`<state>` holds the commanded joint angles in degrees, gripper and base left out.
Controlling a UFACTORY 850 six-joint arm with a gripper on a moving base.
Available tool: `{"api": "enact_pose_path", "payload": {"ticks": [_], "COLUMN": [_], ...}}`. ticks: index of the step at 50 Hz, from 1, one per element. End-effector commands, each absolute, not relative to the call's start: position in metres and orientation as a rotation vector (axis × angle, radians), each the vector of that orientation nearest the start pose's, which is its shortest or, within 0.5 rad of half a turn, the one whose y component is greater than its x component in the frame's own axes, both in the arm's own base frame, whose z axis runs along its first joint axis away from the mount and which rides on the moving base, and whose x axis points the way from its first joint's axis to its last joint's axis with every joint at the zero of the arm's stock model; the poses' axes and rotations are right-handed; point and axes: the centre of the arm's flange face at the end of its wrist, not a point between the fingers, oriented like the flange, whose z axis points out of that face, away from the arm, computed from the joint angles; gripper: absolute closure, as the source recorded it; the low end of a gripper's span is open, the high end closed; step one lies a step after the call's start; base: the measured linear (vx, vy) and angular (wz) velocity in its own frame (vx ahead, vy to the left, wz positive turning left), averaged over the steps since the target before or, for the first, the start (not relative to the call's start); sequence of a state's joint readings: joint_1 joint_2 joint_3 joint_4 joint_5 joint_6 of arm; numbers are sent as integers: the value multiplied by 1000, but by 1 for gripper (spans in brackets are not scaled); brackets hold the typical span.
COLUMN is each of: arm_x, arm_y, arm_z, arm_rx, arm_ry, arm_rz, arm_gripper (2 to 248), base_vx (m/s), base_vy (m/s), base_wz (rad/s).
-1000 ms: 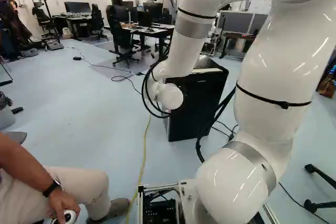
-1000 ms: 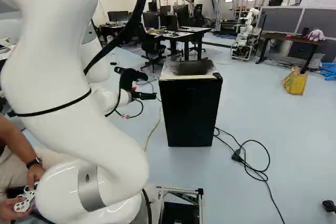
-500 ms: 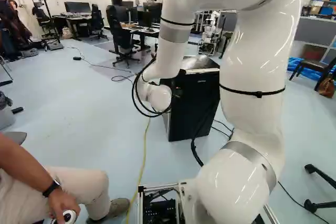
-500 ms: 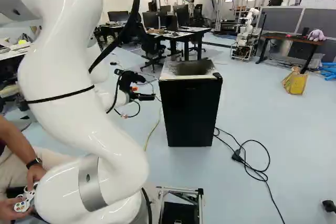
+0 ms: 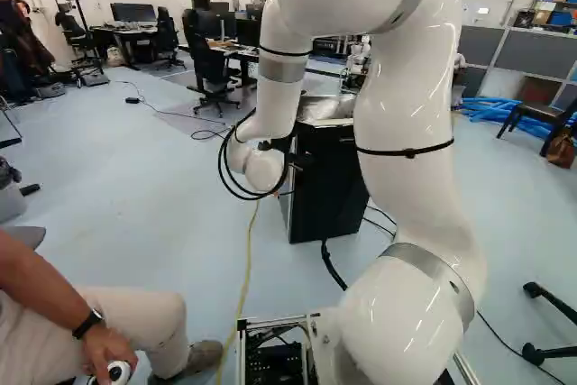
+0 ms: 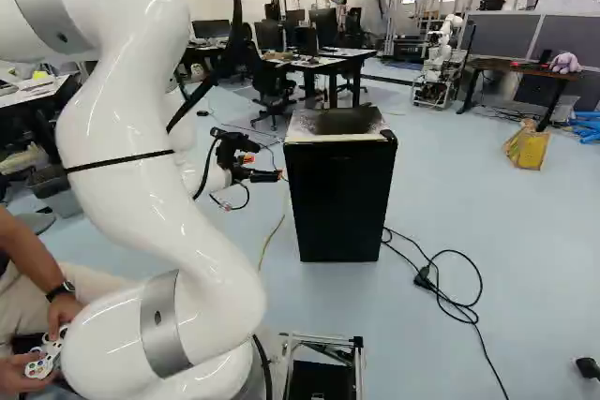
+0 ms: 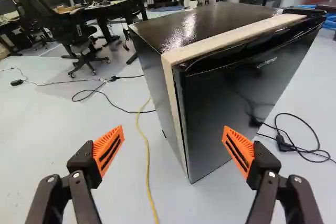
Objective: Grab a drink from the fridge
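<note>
The black mini fridge (image 6: 339, 196) stands upright on the floor with its door closed; no drink is in sight. In the right base view my gripper (image 6: 266, 175) is at the fridge's left side, near its upper front. The wrist view shows the gripper (image 7: 173, 148) with its orange pads wide apart and nothing held. The fridge (image 7: 231, 103) lies ahead, its near front corner between the two fingers' directions and its door toward one finger. Whether a finger touches it, I cannot tell.
A yellow cable (image 5: 247, 268) runs along the floor beside the fridge. Black cables (image 6: 450, 297) lie on its other side. Desks and chairs (image 6: 272, 81) stand behind, near another robot (image 6: 437, 63). Close by the base sits a person, whose hand (image 5: 110, 349) holds a controller.
In the left base view my arm's upper links have swung left. The gripper has shifted slightly right in the right base view. The base and fridge have stayed put.
</note>
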<state>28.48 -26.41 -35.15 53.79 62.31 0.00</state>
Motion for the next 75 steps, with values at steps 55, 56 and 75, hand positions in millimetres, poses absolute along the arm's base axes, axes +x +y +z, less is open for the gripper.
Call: {"api": "enact_pose_path", "payload": {"ticks": [55,56,75], "arm_x": [463,464,482], "arm_y": [160,160,162], "arm_z": [266,266,264], "arm_rx": [-2539,-2538,-2511], "arm_ry": [1025,1027,1054], "arm_rz": [-2026,-2026,-2037], "arm_gripper": [3,3,3], "base_vx": [0,0,0], "base_vy": [0,0,0], "base_wz": [0,0,0]}}
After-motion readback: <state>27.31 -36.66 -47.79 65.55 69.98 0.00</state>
